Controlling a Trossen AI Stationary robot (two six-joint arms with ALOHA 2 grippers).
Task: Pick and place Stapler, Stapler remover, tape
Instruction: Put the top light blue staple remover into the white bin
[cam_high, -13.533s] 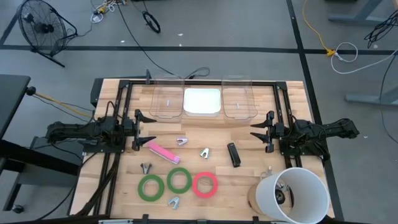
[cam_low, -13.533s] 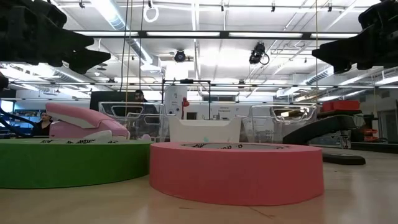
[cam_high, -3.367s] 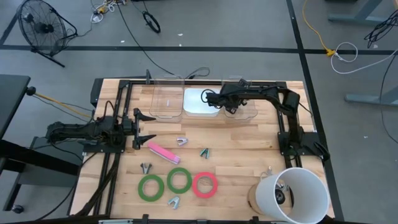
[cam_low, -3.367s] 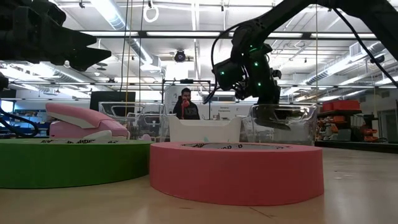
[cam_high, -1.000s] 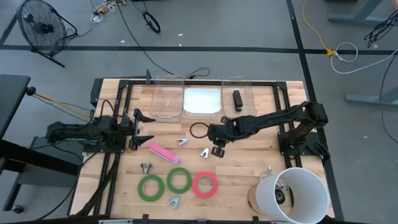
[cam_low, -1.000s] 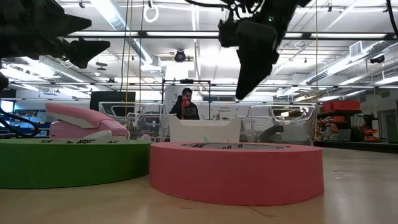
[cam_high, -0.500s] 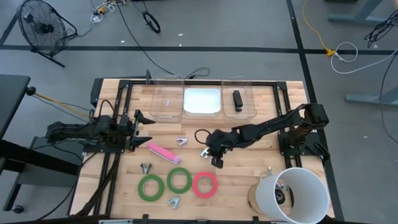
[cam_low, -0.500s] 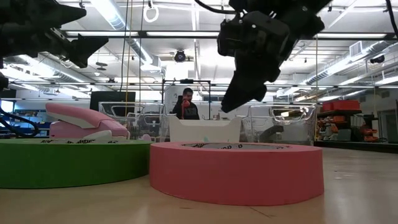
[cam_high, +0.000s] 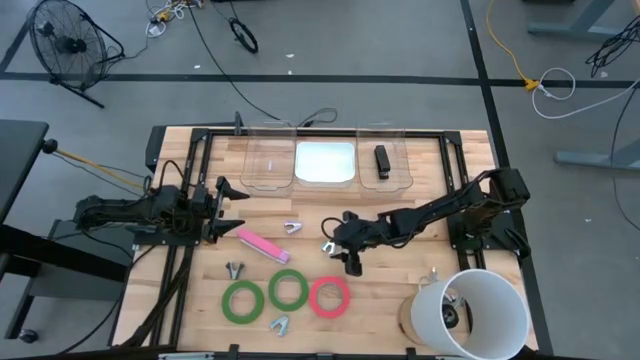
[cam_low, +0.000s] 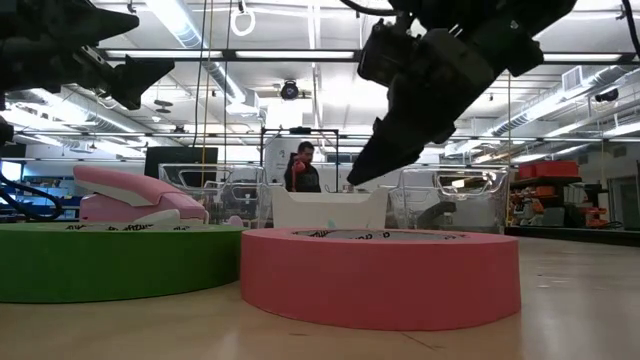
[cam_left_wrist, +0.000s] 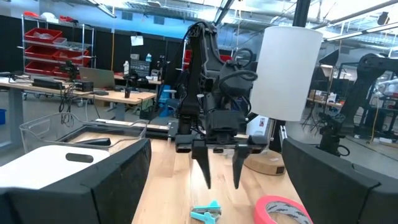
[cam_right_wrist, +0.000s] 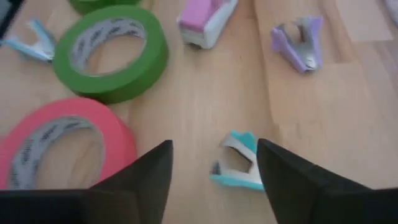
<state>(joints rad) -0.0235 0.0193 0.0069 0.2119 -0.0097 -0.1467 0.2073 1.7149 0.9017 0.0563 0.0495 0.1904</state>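
Your right arm reaches from its base at the table's right edge across the middle of the table, stretched low and long, with the right gripper (cam_high: 342, 252) pointing down and toward the front, its fingers spread apart and holding nothing. Just beside its fingertips lies the teal stapler remover (cam_right_wrist: 239, 163), which in the right wrist view sits between the two dark fingers (cam_right_wrist: 291, 172) without touching either. In the left wrist view you see that same gripper hanging nose-down over the wood with the teal remover just below it. Your left arm lies folded at the table's left side, the left gripper (cam_high: 228, 210) hovering level near the pink stapler (cam_high: 262, 245), its fingers parted and empty. The tape is all at the front of the table: a green tape roll (cam_high: 242, 301) farthest left, a second green roll (cam_high: 288, 289) touching or nearly touching it, and the pinkish red roll (cam_high: 329, 296) just beside that one, below the right gripper. A purple stapler remover (cam_high: 292, 227) rests between the pink stapler and the white tray (cam_high: 325, 162). The black stapler (cam_high: 381, 158) lies in the clear bin (cam_high: 402, 175) at the back right. A further remover (cam_high: 279, 323) lies at the front edge near the green rolls.
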